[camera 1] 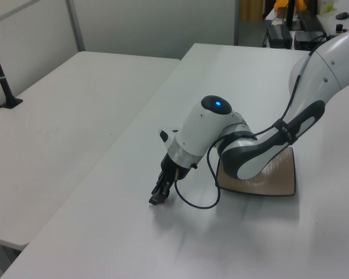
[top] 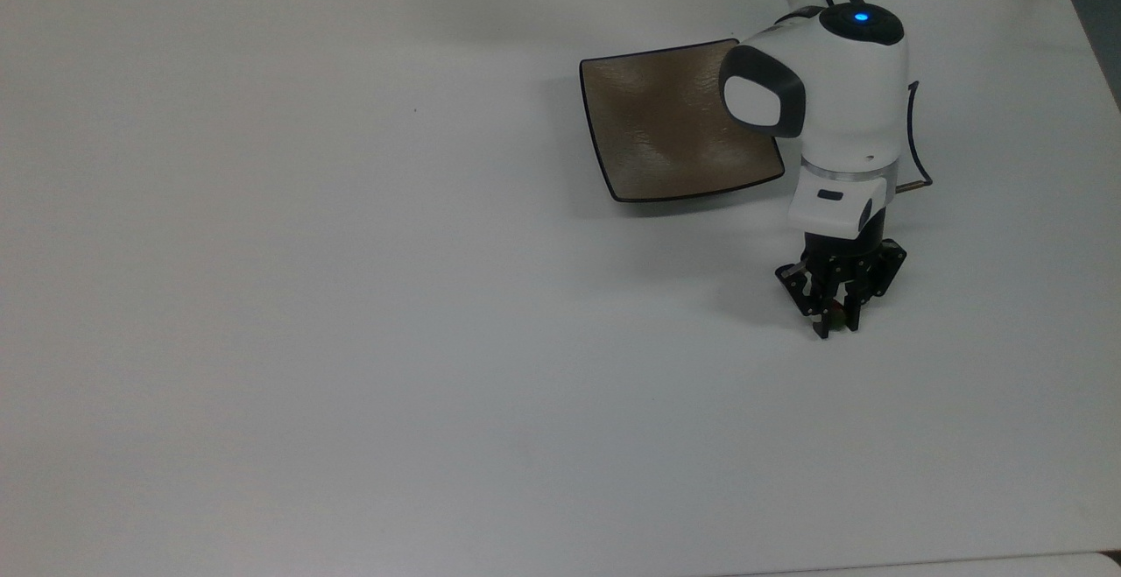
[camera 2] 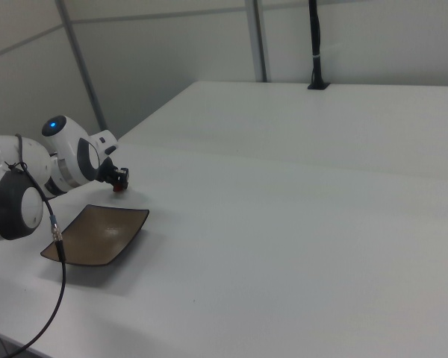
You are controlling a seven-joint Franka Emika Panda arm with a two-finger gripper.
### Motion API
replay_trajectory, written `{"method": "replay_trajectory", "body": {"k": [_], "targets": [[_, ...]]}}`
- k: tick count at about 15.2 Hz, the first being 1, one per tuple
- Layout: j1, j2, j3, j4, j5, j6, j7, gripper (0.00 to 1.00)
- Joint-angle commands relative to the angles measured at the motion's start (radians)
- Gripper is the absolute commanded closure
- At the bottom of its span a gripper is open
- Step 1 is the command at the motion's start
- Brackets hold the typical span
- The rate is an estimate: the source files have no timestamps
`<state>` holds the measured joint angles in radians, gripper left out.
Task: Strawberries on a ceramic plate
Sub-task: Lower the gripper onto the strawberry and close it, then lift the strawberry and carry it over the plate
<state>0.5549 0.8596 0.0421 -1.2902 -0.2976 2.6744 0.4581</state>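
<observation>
So the white worktop takes up pretty much everything here, and it's bare apart from the plate and the berry. The robot arm comes in over the far edge in the top view, its white and dark wrist housing hanging over the plate's right-hand corner in the top view, with a small blue light on top.

Using the ceramic plate as the reference: it's the square brownish-grey dish with the thin dark rim, sitting flat on the worktop, nothing on it. A thin black cable loops off the arm on the side away from the plate.

The claw is down at the worktop, near the plate's lower right corner in the top view but clearly off it. Its black fingers are pinched in tight around the strawberry, just a sliver of red and green peeking out between them. In the right view you get a dot of red at the claw tip, just beyond the plate.
</observation>
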Motion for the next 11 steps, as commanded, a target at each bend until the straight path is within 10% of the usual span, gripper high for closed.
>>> {"method": "replay_trajectory", "body": {"k": [1,11], "targets": [[0.014,-0.059,-0.018,-0.04,-0.018,-0.001,0.021,0.95],[-0.069,-0.319,-0.016,-0.132,0.064,-0.215,0.022,0.96]]}}
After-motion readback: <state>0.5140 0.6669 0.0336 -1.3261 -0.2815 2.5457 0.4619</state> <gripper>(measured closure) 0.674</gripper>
